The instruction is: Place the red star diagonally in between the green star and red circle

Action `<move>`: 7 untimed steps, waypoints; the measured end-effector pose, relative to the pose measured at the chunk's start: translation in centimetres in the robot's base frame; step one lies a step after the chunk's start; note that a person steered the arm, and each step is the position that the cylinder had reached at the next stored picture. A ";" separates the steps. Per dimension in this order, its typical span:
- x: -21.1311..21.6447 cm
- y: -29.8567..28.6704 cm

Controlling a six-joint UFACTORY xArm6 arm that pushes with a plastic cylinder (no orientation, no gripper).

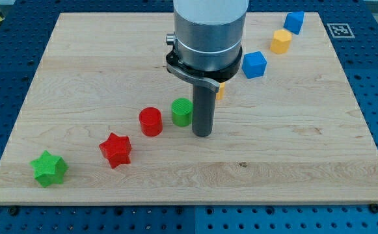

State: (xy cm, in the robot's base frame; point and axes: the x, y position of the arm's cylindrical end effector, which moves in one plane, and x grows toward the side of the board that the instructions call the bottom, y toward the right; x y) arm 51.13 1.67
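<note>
The red star (116, 149) lies at the view's lower left, between the green star (49, 168) further left and down and the red circle (151, 121) up and to its right. The three form a diagonal line. A green cylinder-like block (182, 112) sits just right of the red circle. My tip (203, 134) rests on the board just right of that green block, well right of the red star.
A blue cube (254, 64), a yellow block (280, 41) and another blue block (295, 21) run toward the view's top right. A small orange-yellow block (220, 90) peeks from behind the rod. The wooden board (306, 162) has blue perforated table around it.
</note>
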 end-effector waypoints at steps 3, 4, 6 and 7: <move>-1.9 0.0; -1.9 0.0; -0.2 0.0; 1.8 -0.9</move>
State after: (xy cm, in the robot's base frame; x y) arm 52.98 0.73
